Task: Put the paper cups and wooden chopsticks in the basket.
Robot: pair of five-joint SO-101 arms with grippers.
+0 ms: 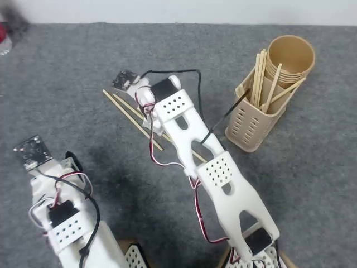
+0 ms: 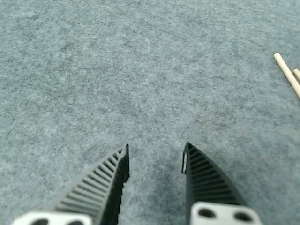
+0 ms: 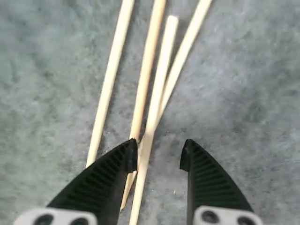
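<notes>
The basket stands far right on the counter, with stacked cups and chopsticks upright inside. Left of it lie loose chopsticks, seemingly four, one between the right arm's parted jaws.

Loose chopsticks: partly hidden under the right arm in the high view; cut by the frame edge in both wrist views.
Paper cups: lower parts hidden inside the basket; stack count unclear.
Red object: blurred, cut off at the corner.
</notes>
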